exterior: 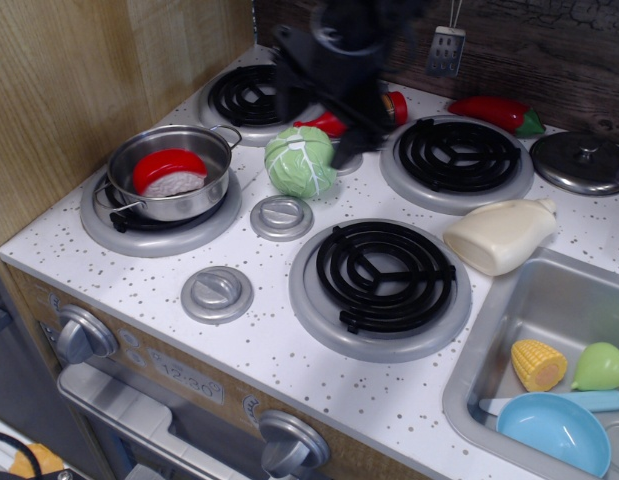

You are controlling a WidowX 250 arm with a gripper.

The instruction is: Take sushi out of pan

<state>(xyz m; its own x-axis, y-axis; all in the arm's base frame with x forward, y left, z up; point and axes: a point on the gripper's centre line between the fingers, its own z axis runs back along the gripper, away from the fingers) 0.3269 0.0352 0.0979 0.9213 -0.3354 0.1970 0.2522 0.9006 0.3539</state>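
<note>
The sushi (170,173), red top on a white speckled rice base, lies inside the pan (172,171), a small shiny steel pot with two loop handles on the front left burner. My black gripper (327,85) is motion-blurred above the back of the stove, between the back left burner and the green cabbage (302,161). It is up and to the right of the pan, well apart from it. Its fingers are too blurred to tell whether they are open.
A red ketchup bottle (334,123) lies behind the cabbage. A red chilli pepper (494,112), a steel lid (581,161) and a cream bottle (502,234) are to the right. The sink (489,380) holds corn, a green piece and a blue bowl.
</note>
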